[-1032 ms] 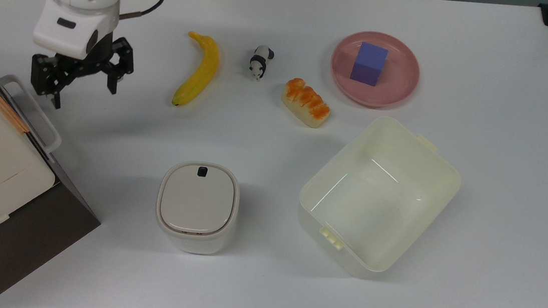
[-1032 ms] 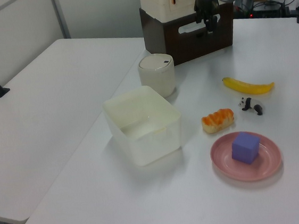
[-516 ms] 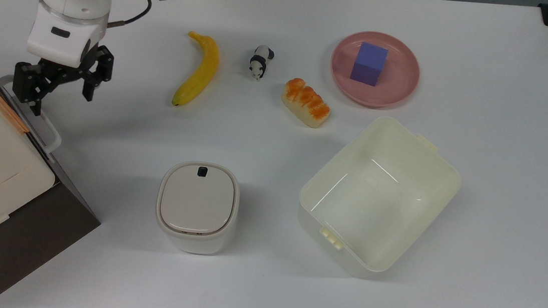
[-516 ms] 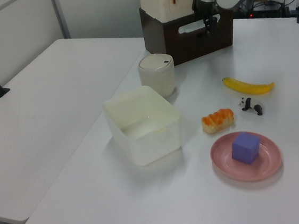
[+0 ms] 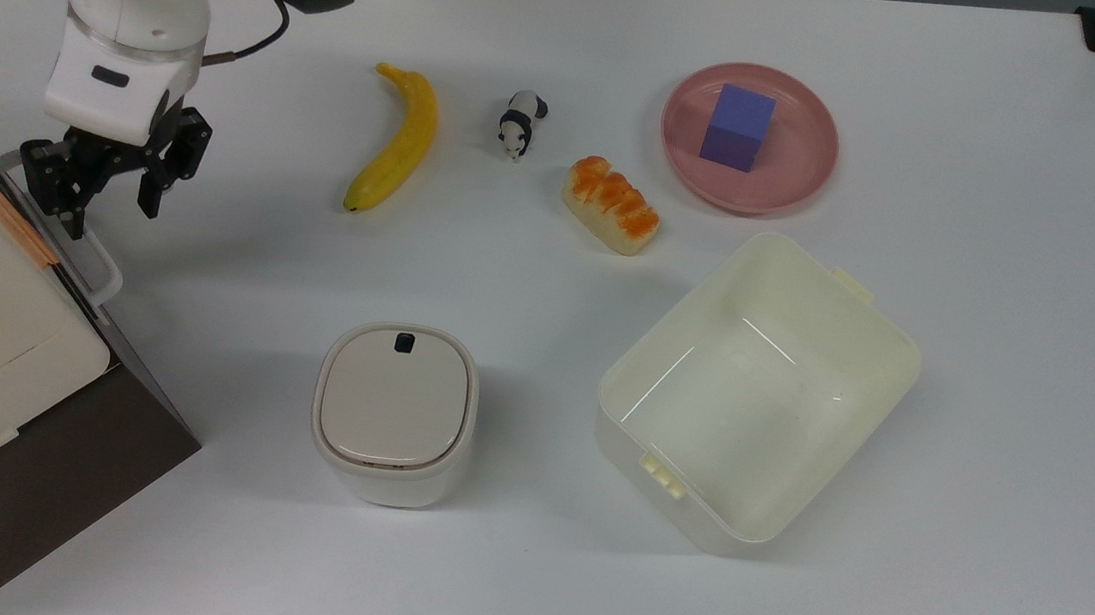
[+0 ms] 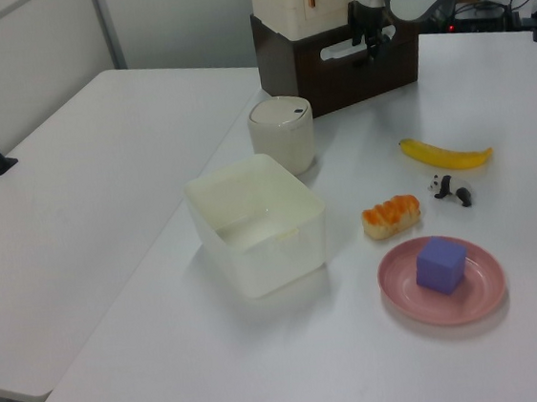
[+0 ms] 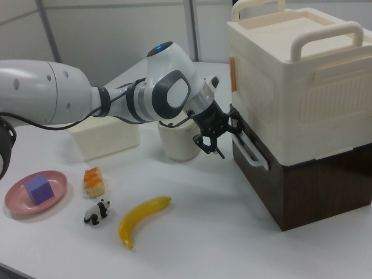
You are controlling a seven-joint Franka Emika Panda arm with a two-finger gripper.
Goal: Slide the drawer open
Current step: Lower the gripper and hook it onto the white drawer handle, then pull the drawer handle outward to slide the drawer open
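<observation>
Sitting shut under the cream case (image 7: 296, 87), the drawer (image 7: 302, 180) is met at its white handle (image 5: 82, 238) by the gripper (image 5: 106, 195), fingers spread, straddling the handle's end, nothing clamped. Banana (image 5: 399, 141) and lidded bin (image 5: 394, 411) lie well apart.

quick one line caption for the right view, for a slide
Open gripper reaches the white loop handle of the closed dark wooden drawer.

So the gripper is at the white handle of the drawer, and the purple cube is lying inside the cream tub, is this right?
Not quite. The purple cube sits on the pink plate, as the top view shows; the cream tub holds nothing. The rest stands: the gripper is at the white handle of the drawer.
</observation>
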